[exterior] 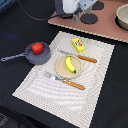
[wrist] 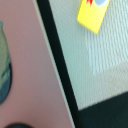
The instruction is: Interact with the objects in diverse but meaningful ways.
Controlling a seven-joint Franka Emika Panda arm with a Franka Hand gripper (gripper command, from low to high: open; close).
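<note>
Overhead, the robot's hand (exterior: 76, 11) hovers at the scene's twelve o'clock, grip state impossible to tell. The yellow packet (exterior: 78, 44) lies on the placemat (exterior: 95, 85) toward twelve o'clock; descending squarely over it looks wisest.

One tomato (exterior: 37, 48), one banana (exterior: 70, 64), one pan (exterior: 37, 54), one packet (exterior: 78, 44)

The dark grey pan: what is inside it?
Inside the dark grey pan sits a red tomato. The pan floor under the tomato is covered, so anything beneath cannot be seen.
</note>
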